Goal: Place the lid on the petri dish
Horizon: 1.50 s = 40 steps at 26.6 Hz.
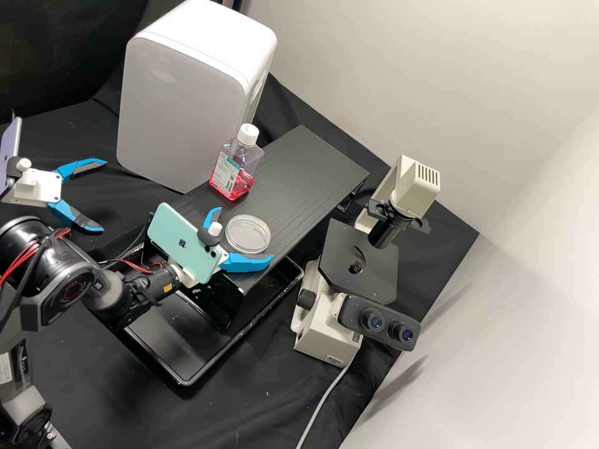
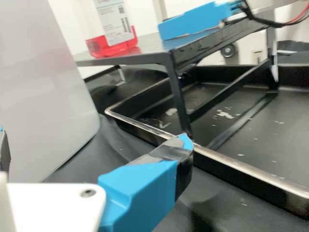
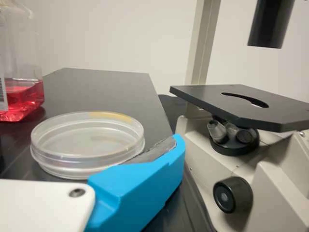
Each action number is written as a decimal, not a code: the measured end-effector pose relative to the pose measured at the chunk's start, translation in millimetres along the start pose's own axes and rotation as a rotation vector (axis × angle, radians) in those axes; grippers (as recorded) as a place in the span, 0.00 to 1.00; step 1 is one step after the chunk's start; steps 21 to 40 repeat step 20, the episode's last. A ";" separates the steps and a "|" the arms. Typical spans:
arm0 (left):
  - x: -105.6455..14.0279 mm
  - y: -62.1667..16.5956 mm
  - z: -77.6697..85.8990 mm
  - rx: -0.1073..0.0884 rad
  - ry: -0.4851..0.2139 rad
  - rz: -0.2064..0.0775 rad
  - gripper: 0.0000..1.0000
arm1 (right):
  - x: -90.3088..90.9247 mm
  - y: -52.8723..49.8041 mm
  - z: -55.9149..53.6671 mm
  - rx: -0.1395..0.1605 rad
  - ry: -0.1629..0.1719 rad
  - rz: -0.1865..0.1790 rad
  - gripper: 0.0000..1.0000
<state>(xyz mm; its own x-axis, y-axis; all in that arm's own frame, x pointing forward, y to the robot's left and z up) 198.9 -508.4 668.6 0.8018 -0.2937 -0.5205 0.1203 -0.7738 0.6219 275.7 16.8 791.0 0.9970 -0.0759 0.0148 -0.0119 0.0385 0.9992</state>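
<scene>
While the lidded petri dish (image 3: 87, 140) sits on the raised black platform (image 1: 299, 168) near the red-filled flask (image 1: 234, 165), the right gripper (image 1: 245, 232) straddles it with fingers spread, and the left gripper (image 1: 101, 195) hangs splayed, well apart, beside the white box (image 1: 187, 81).

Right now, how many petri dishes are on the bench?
1. The dish sits near the front edge of the black shelf, between the open fingers of the right gripper, with the flask behind it. Others could be hidden behind the white box.
</scene>
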 end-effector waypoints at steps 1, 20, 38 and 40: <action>-0.9 1.1 -0.1 0.004 0.034 0.003 1.00 | -1.1 0.0 -0.2 0.005 -0.007 0.006 1.00; -7.6 9.8 -3.3 -0.002 0.088 0.037 1.00 | -21.6 3.7 -0.4 0.140 0.073 0.042 1.00; -7.6 9.8 -3.3 -0.002 0.088 0.037 1.00 | -21.6 3.7 -0.4 0.140 0.073 0.042 1.00; -7.6 9.8 -3.3 -0.002 0.088 0.037 1.00 | -21.6 3.7 -0.4 0.140 0.073 0.042 1.00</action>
